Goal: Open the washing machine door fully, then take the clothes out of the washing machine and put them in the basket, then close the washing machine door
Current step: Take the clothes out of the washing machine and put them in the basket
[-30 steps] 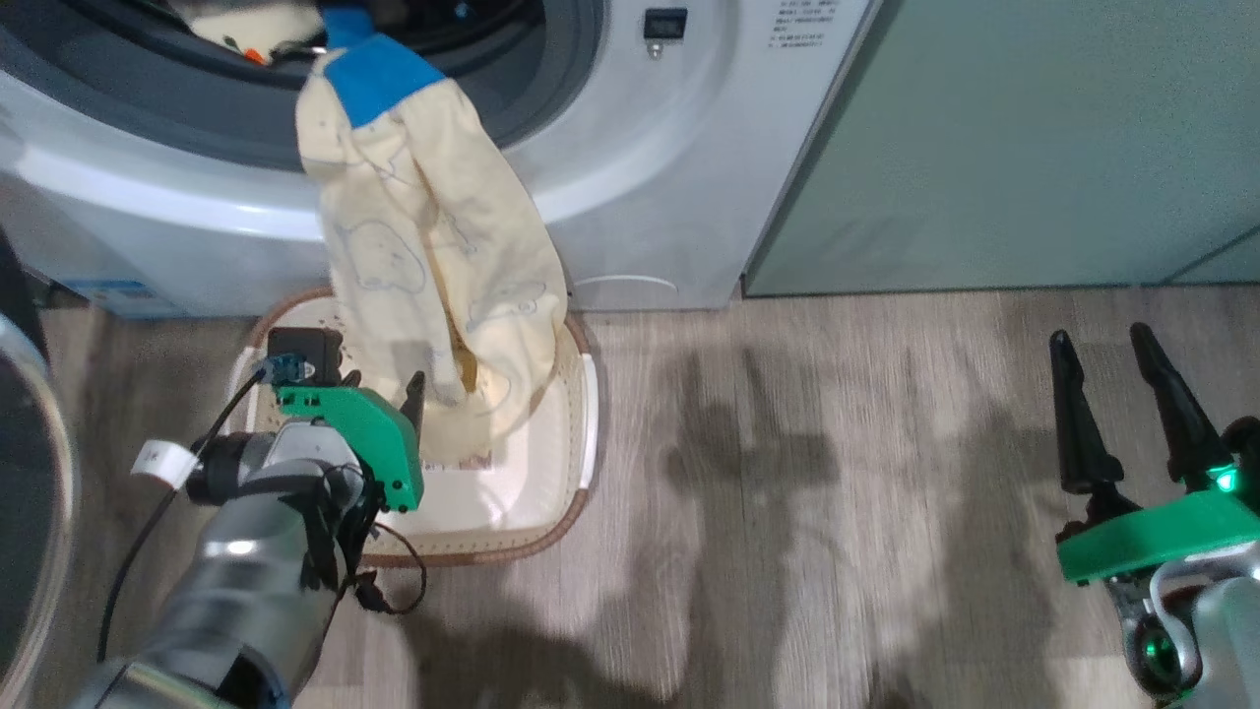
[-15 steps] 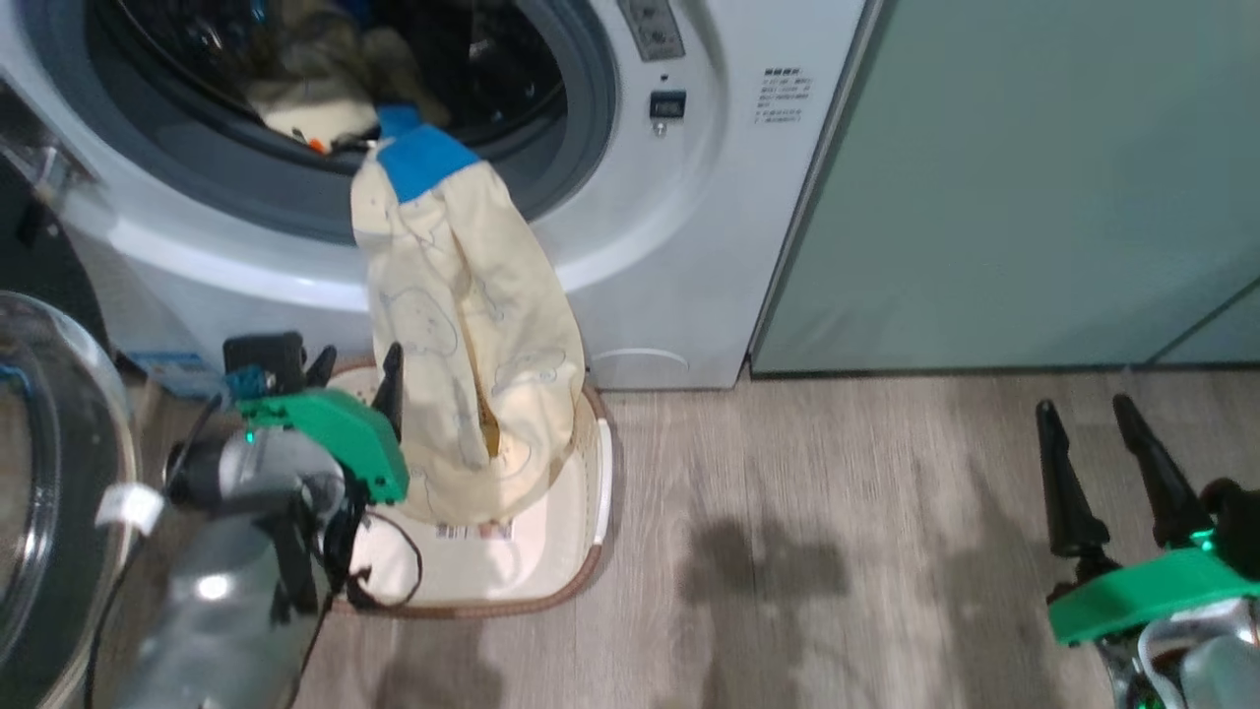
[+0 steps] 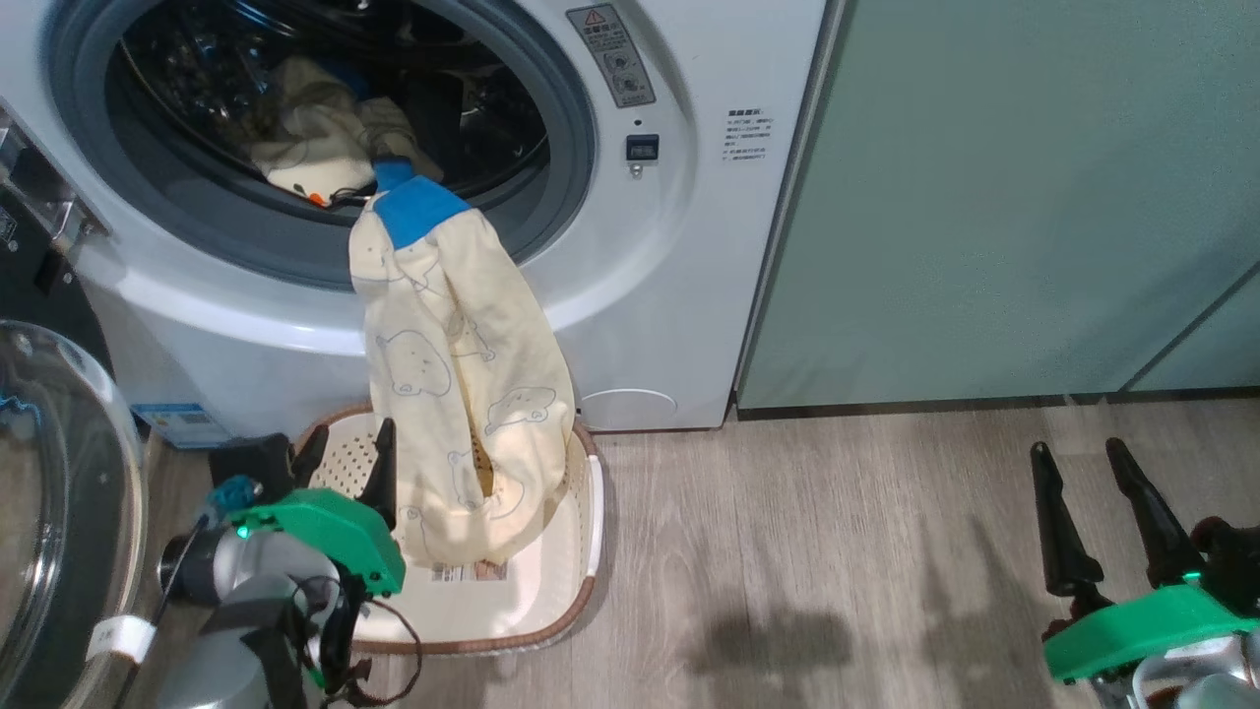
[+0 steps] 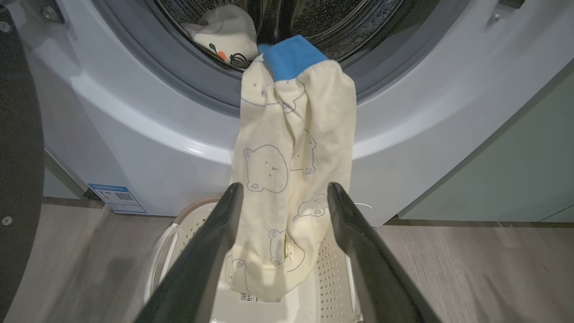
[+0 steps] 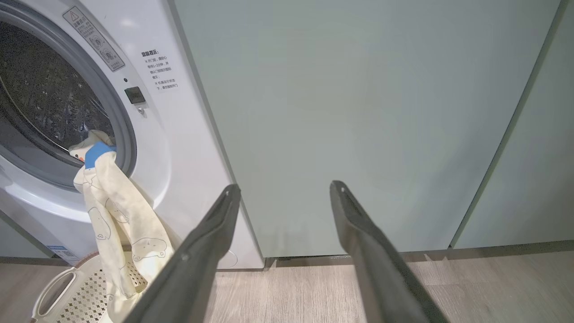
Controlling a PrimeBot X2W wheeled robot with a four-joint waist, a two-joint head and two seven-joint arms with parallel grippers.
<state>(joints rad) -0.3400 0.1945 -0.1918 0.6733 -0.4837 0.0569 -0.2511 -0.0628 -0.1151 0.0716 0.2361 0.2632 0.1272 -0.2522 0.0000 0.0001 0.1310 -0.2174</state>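
Note:
The white washing machine (image 3: 650, 295) stands with its door (image 3: 59, 512) swung open at the far left. One cream-yellow garment of the clothes (image 3: 463, 394), with a blue cuff, hangs from the drum mouth down into the basket (image 3: 581, 532) on the floor. More clothes (image 3: 305, 148) lie inside the drum. My left gripper (image 3: 346, 445) is open over the basket's left side, just left of the hanging garment and holding nothing. In the left wrist view the garment (image 4: 291, 148) hangs beyond the open left gripper (image 4: 284, 188). My right gripper (image 3: 1078, 453) is open and empty, far to the right.
Sage-green cabinet panels (image 3: 984, 197) stand right of the machine. Wood-look floor (image 3: 837, 551) runs between the basket and my right gripper. In the right wrist view the open right gripper (image 5: 282, 188) faces the green panels (image 5: 358, 112), with the machine (image 5: 179, 134) at the left.
The head camera has tilted up, bringing more of the drum into view. My left gripper has risen a little. The garment hangs as before.

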